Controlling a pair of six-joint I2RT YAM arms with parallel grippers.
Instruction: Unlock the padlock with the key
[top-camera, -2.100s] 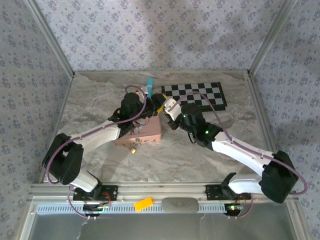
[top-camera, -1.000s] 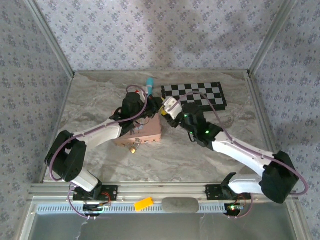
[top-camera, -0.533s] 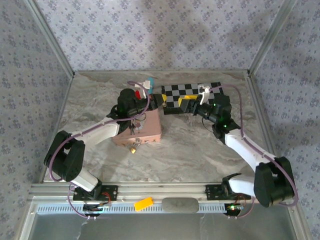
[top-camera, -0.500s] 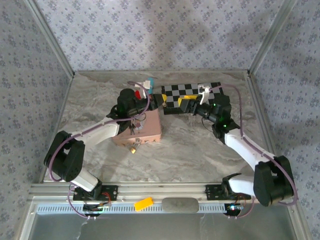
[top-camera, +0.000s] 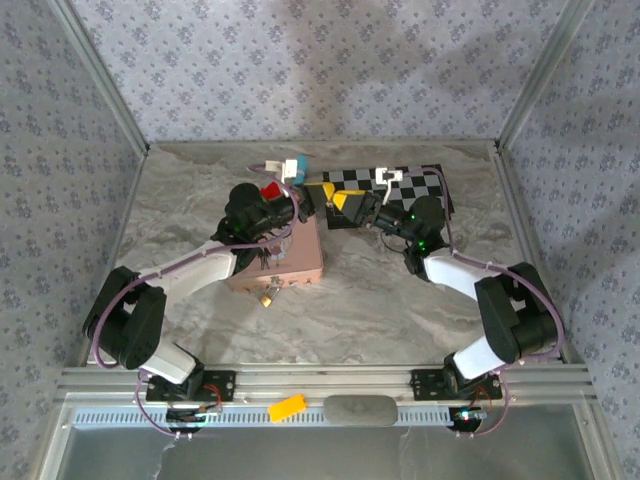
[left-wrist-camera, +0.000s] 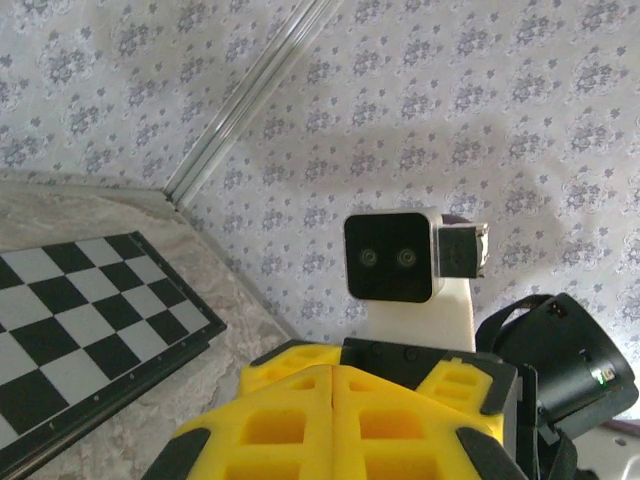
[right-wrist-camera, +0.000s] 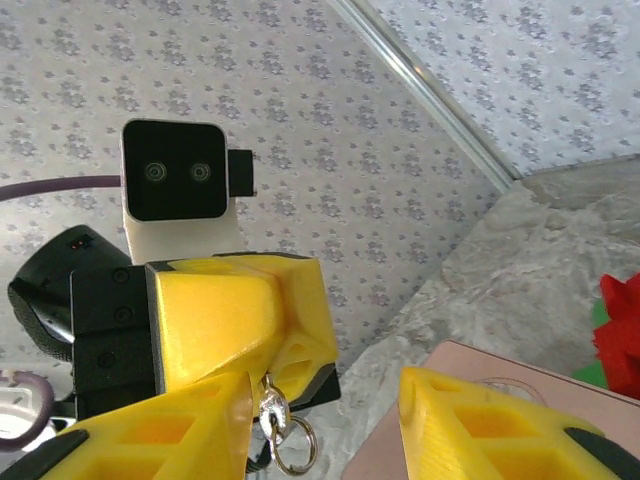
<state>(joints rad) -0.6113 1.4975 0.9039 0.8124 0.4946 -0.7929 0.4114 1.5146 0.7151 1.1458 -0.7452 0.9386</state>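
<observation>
Padlock (top-camera: 267, 297): small brass body, thin silvery shackle, located at the near edge of the pink box (top-camera: 296, 262). Its long axis runs roughly near to far, shackle toward the box. The keyhole is too small to make out.

Both grippers meet above the far end of the box, so the padlock lies near and slightly left of them, well apart. The left arm is nearer.

Left gripper (left-wrist-camera: 333, 400): yellow ribbed fingers fully closed. A silvery ring (right-wrist-camera: 290, 445) hangs from their tips, so the key is probably pinched there, blade hidden.

Right gripper (right-wrist-camera: 325, 385): fingers apart either side of the ring, gripping nothing.

A checkerboard (top-camera: 410, 190) lies far right on the marbled table (top-camera: 400, 300).
</observation>
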